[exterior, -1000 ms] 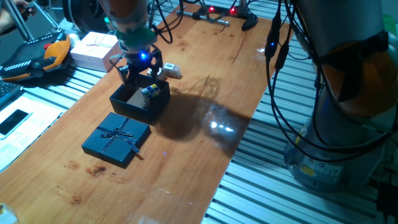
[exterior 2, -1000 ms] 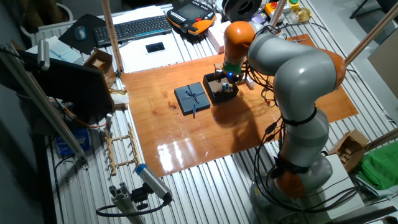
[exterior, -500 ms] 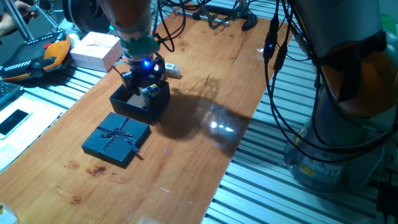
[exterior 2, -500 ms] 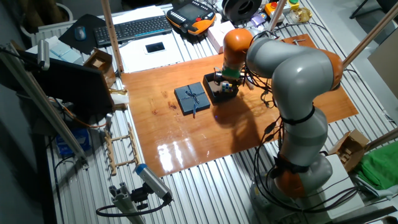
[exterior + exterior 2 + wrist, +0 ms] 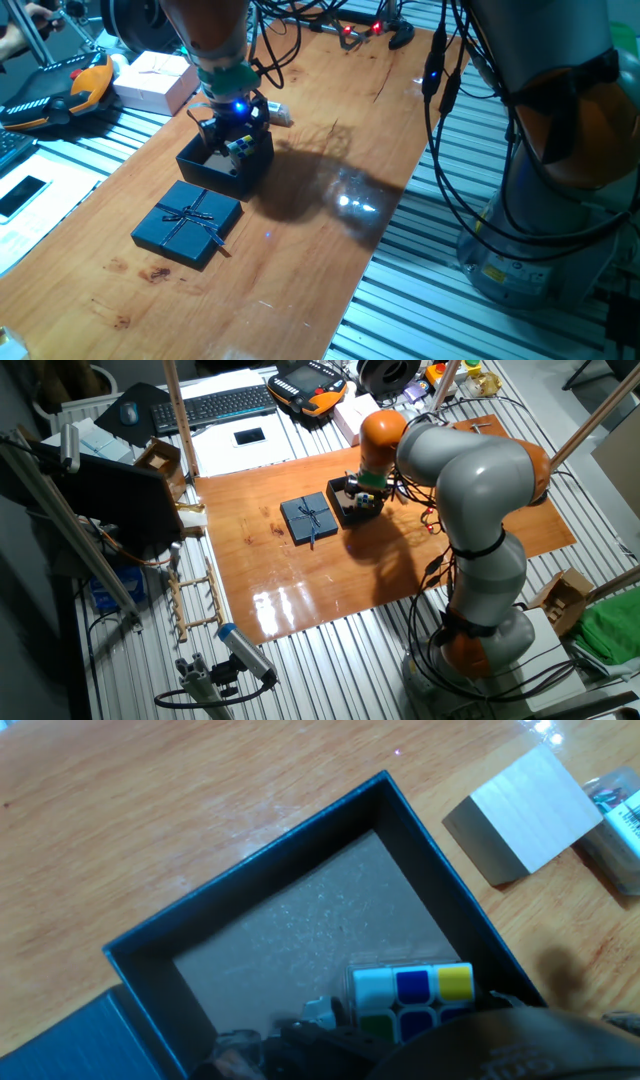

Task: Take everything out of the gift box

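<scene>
The navy gift box [image 5: 218, 178] stands open on the wooden table; its brown inside shows in the hand view [image 5: 300, 935]. The multicoloured puzzle cube [image 5: 410, 992] lies in the box's near corner and also shows in one fixed view [image 5: 241, 147]. The plain white block [image 5: 525, 815] lies on the table just outside the box. My gripper [image 5: 232, 135] is lowered into the box, its dark fingers apart on either side of the puzzle cube; it also shows in the other fixed view [image 5: 362, 498]. The ribbon-bowed lid [image 5: 188, 222] lies in front of the box.
A pale pink box [image 5: 152, 78] sits at the table's far left corner. A small labelled item [image 5: 622, 812] lies beside the white block. Cables hang over the table's right side [image 5: 440, 70]. A keyboard [image 5: 215, 405] and pendant sit beyond the table.
My gripper has come down from above the box rim into the box, close over the puzzle cube. The box, lid and white block have not moved.
</scene>
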Robot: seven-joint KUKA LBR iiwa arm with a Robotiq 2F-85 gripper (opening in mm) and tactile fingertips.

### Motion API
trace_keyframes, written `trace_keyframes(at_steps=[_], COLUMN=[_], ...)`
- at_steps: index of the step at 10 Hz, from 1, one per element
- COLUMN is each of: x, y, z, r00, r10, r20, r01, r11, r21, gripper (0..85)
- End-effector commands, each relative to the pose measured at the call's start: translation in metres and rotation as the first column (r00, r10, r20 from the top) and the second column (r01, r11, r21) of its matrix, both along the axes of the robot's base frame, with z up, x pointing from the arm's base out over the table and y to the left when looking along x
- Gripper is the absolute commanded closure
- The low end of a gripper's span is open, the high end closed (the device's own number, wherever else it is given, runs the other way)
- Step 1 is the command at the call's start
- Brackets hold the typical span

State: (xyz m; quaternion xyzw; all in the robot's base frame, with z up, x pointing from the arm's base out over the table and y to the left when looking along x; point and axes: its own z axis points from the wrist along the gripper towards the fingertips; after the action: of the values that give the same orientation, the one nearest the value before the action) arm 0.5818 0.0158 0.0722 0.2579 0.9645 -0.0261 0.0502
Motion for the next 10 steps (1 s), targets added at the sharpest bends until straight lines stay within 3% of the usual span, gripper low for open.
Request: trace_keyframes(at_steps=[1,10], x=[-0.0002,-0.0010], y=[-0.0002,-0.0010], z=[-0.0009,-0.0108], r00=[1.000,1.000], r10=[0.000,0.002], r20=[0.000,0.014], r01=[0.000,-0.003], r11=[1.000,1.000], r21=[0.005,0.020], gripper=[11.3,12.0])
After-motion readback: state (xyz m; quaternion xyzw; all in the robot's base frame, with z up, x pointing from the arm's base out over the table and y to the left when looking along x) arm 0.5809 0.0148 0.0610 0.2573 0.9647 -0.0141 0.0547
